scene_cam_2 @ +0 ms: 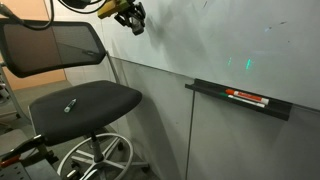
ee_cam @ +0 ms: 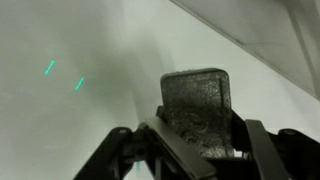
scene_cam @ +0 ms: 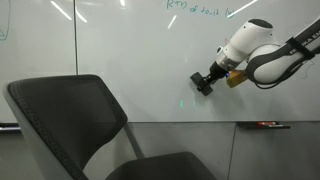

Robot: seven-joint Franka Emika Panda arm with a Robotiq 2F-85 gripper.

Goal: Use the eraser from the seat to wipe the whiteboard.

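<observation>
My gripper [scene_cam: 207, 81] is shut on the eraser [scene_cam: 202, 84], a small dark block, and holds it off the whiteboard [scene_cam: 140, 60]. In an exterior view the gripper [scene_cam_2: 134, 21] and eraser [scene_cam_2: 137, 27] sit high in front of the board [scene_cam_2: 230, 50], above the chair. In the wrist view the eraser [ee_cam: 197, 100] stands between the two fingers [ee_cam: 195, 140], its end toward the white board [ee_cam: 90, 40], where short green marks [ee_cam: 63, 76] show. The dark seat [scene_cam_2: 85, 103] of the office chair carries a small light object [scene_cam_2: 70, 104]. Faint green writing [scene_cam: 195, 8] is at the board's top.
The chair's curved backrest [scene_cam: 70, 115] stands in front of the board. A narrow marker ledge [scene_cam_2: 240, 98] holds red markers [scene_cam_2: 247, 97]; it also shows in an exterior view [scene_cam: 262, 125]. The chair's chrome base [scene_cam_2: 95, 160] is on the floor.
</observation>
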